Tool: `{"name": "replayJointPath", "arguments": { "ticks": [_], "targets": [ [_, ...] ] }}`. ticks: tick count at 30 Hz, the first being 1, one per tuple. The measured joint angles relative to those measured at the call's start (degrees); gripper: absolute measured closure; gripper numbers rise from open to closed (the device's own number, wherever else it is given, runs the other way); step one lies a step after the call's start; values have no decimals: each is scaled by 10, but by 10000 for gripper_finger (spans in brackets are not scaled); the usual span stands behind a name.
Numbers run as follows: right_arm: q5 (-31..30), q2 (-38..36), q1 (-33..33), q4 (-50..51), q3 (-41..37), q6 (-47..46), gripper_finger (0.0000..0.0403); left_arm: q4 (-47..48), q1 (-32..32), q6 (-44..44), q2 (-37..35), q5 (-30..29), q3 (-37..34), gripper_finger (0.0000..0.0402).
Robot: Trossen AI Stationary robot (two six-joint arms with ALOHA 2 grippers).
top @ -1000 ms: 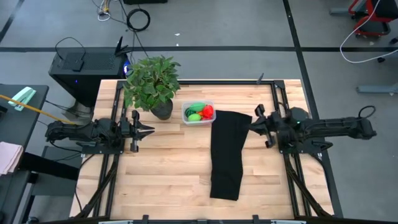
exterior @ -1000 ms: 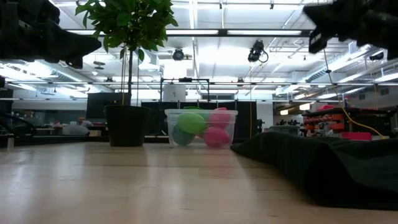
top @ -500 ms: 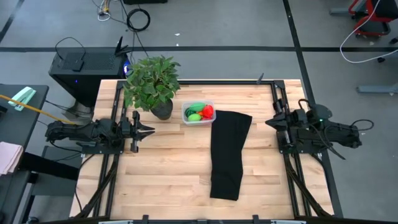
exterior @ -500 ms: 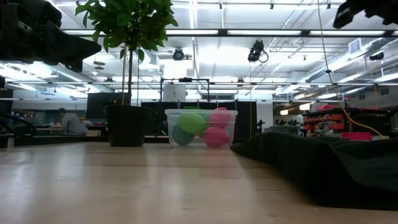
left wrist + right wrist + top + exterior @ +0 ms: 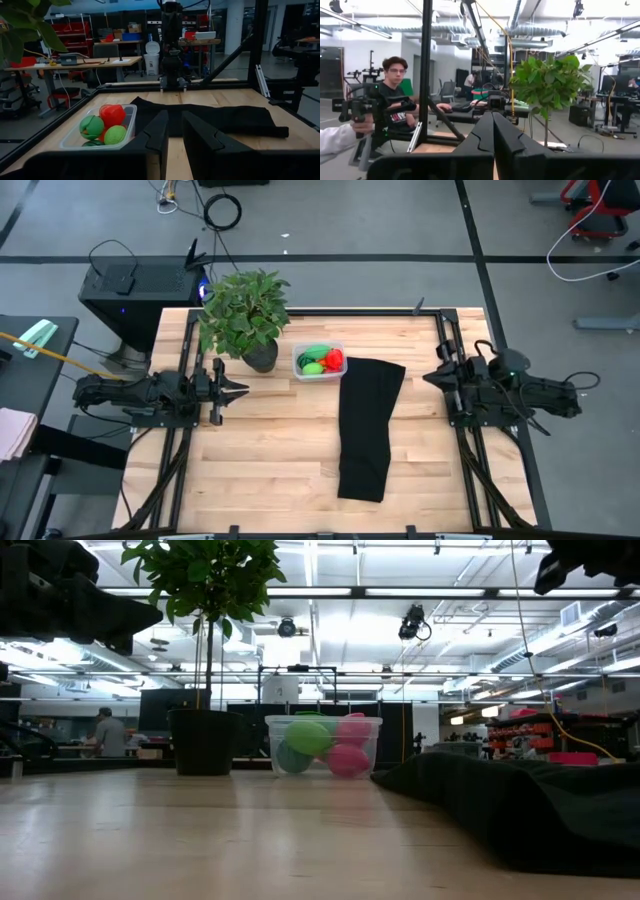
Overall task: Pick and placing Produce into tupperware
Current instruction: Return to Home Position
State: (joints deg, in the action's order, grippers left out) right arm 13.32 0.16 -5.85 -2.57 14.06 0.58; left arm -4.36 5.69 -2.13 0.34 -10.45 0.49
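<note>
Both arms hang back at the table [image 5: 270, 465] sides with the Produce [image 5: 320, 361] packed in the tub [image 5: 319, 346]. Your left gripper [image 5: 238, 390] holds nothing, its fingers a slit apart. Your right gripper [image 5: 430, 377] is clenched on nothing, its fingers pressed flat together in its own wrist view.

The tub sits well ahead of the left jaws and a little off their line, just beside the plant [image 5: 243, 310]. From the right jaws it lies farther out, past the black cloth [image 5: 368, 425] spread between them. Red, green and orange pieces show through its clear wall [image 5: 372, 740], and none shows loose on the wood.

If you must move anything now, expect little weight. The toys look smooth, hard and round, likely to roll or squirt from a pinch, so close across their middle. The tub looks thin and springy and probably slides easily. Take it by a short wall at the rim, jaws straddling the plastic, and squeeze gently
</note>
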Motion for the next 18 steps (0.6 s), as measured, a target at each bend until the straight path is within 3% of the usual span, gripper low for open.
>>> {"name": "replayJointPath", "arguments": {
  "ticks": [18],
  "targets": [
    [-10,1,0,-160,-136,-34,403,-1,0,-1,0,0,0,338]
  ]
}}
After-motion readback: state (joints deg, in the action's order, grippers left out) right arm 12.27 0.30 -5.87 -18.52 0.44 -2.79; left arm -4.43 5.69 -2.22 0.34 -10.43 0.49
